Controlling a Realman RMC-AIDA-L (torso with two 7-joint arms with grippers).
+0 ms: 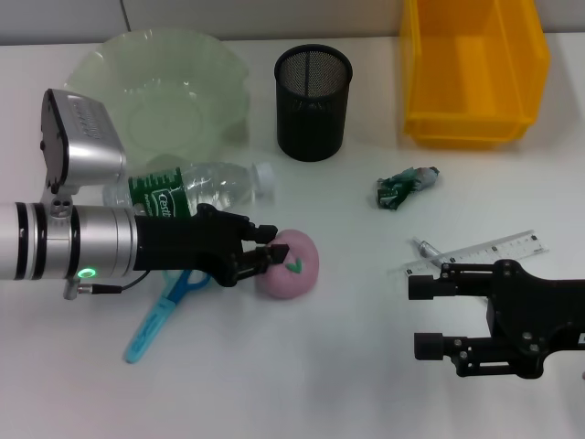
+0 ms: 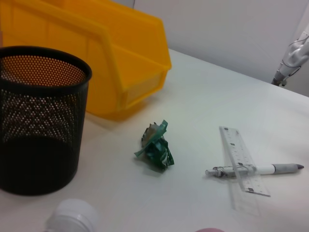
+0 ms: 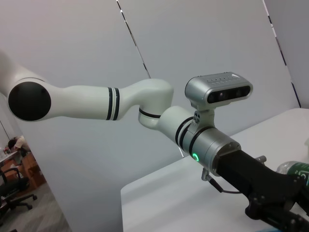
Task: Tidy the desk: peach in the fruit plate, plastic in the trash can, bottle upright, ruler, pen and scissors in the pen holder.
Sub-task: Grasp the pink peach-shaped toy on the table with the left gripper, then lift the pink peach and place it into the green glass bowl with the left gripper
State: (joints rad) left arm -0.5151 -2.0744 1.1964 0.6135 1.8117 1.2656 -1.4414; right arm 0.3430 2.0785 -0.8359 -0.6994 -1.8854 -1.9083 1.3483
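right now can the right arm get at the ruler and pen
Probably yes: the right end effector hangs open just beside the ruler, which lies across the pen, with nothing between them.

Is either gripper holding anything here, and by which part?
Left gripper is closing on the peach at its left side, not yet holding it; right gripper is open, holding nothing.
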